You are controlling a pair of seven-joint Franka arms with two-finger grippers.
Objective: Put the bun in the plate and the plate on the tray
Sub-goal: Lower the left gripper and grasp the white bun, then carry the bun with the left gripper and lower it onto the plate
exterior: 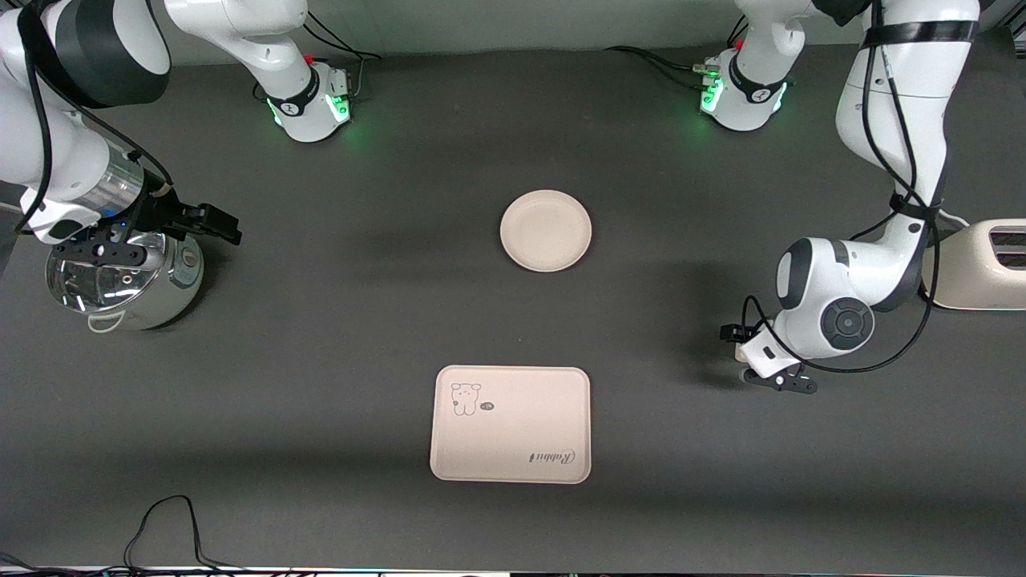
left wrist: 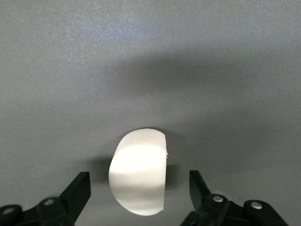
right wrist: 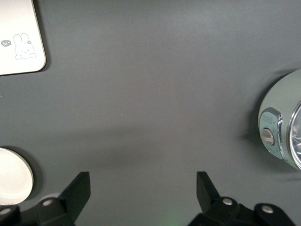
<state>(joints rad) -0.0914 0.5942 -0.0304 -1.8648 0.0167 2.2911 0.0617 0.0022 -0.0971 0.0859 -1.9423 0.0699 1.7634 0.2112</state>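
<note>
So the left gripper (left wrist: pixel 138 190) is down low over the table (exterior: pixel 321 320) at the left arm's end, and its wrist view shows the bun (left wrist: pixel 138 172) lying flat on the table right between the two fingers (left wrist: pixel 77 190). The fingers are spread wide, one on each side of the bun, and neither one touches it. The bun's straight edge faces one finger and its round edge faces the other. In the front view the arm's own wrist covers the bun, so you only get it from the wrist camera.

The plate (exterior: pixel 546 230) sits bare around the middle of the table, farther from the front camera than the tray (exterior: pixel 511 425). The two are well apart with plain table between them. The tray lies flat, its little animal drawing and the "Rabbit" script facing up, nothing on it.

The right gripper (exterior: pixel 120 252) hangs over a pale green pot (exterior: pixel 124 280) with a clear lid at the right arm's end of the table, and that arm is moving. Its wrist view shows its fingers (right wrist: pixel 75 193) wide apart with nothing in between, plus a corner of the tray and an edge of the plate.

There's also a cream toaster (exterior: pixel 982 264) at the left arm's end, farther from the front camera than the left gripper.
</note>
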